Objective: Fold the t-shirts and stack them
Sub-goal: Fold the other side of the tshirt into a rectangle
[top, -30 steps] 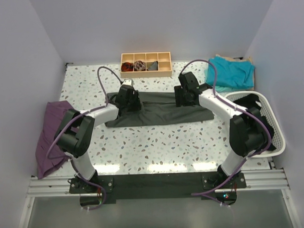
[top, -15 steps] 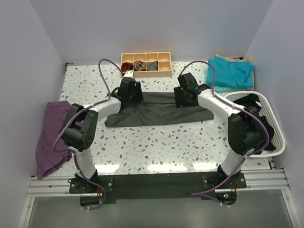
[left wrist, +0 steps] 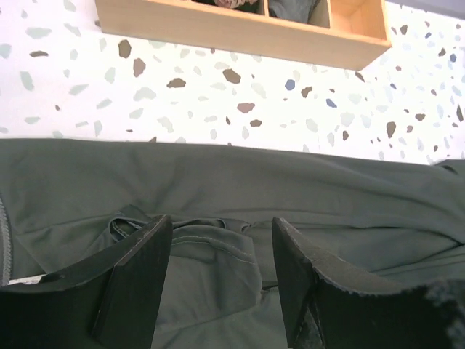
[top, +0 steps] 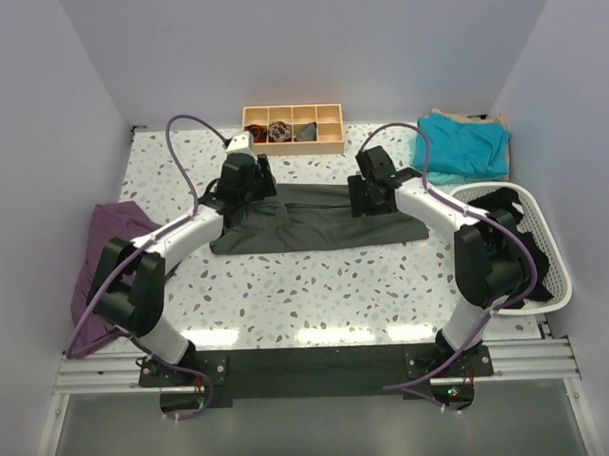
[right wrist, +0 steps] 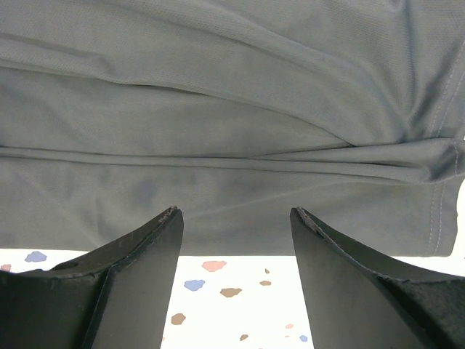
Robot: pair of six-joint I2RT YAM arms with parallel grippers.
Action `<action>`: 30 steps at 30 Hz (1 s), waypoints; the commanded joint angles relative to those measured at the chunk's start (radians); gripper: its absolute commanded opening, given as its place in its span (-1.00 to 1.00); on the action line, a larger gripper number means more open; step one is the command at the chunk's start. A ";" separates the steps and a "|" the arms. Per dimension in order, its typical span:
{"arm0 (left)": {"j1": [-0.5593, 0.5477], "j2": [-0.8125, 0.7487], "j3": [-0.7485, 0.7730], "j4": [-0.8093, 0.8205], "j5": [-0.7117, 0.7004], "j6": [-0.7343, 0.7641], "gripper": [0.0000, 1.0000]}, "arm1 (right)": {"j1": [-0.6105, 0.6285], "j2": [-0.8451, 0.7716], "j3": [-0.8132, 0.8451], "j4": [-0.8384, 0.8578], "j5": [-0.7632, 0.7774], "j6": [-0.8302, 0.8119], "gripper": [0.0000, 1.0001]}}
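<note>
Speckled surface [top: 317,288] | grey shirt [top: 324,222] lies mid-frame, partly folded into a long band | left hand [left wrist: 220,225] and right hand [right wrist: 234,214] both spread apart above it, one toward each end, likely to pinch for another fold | teal shirt [top: 462,144] waits upper right

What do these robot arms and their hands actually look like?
The left arm and right arm match: white tubes between chunky black joints, a purple cable looping along each. The left hand and right hand each end in two black wedge-shaped fingers.
</note>
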 commanded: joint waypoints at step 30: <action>0.009 0.194 0.050 0.024 -0.003 -0.020 0.26 | -0.006 0.029 0.010 0.010 0.005 -0.012 0.30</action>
